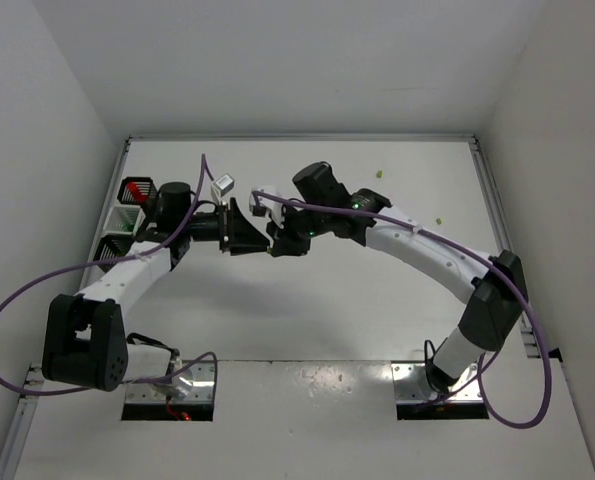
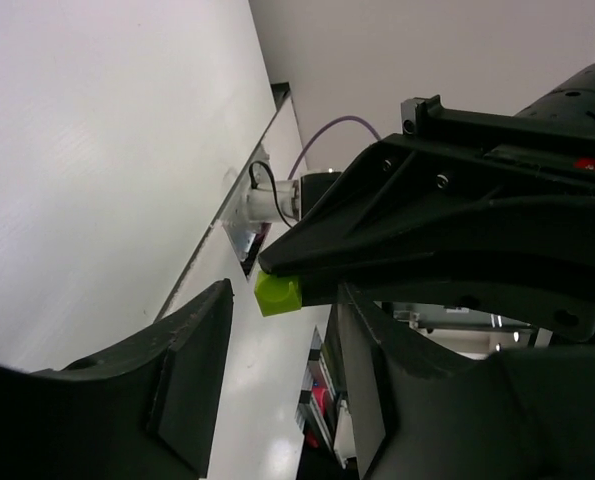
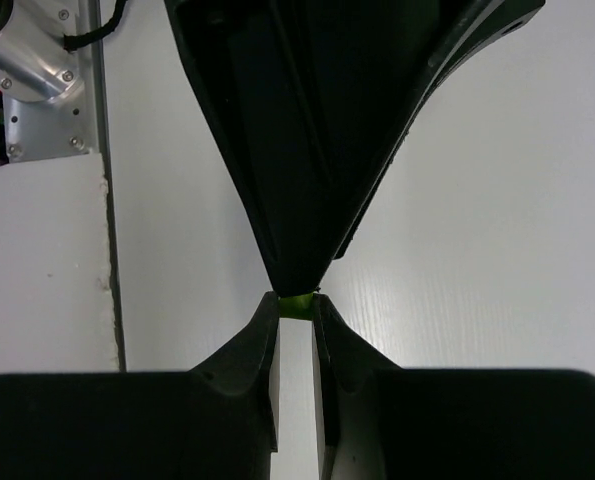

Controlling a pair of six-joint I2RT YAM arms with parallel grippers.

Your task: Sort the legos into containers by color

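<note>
Over the left half of the white table (image 1: pixel 327 310), the two arms are facing each other tip to tip in mid-air. The containers (image 1: pixel 125 217) are sitting along the far-left edge, behind the left arm. The left gripper (image 1: pixel 249 234) is gaping, its fingers flanking the right gripper (image 3: pixel 297 318), which is pinching a yellow-green lego (image 2: pixel 278 294) at its very tips (a handover, seemingly). The brick is hanging between the released fingers, clear of the table.

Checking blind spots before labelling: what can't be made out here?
- Right wrist: yellow-green brick mostly hidden between right claw fingertips.
- Top: brick hidden where left claw and right claw meet.
- Top: bins too small to count contents; left arm overlaps one.
- Top: far loose legos too small for shape.
</note>
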